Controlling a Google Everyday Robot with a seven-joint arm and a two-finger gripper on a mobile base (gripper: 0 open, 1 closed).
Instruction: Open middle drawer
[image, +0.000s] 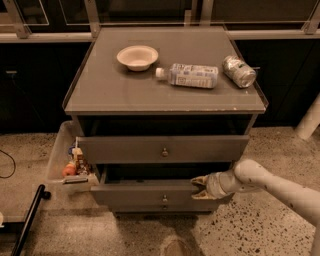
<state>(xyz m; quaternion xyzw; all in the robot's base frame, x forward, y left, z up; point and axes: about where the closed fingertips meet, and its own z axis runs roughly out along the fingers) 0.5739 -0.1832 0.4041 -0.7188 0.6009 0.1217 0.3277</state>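
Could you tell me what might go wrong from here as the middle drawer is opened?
The gripper sits at the middle drawer's top edge, right of its knob; an off-centre pull may skew it or slip. A jolt could roll the plastic bottle and can lying on top.
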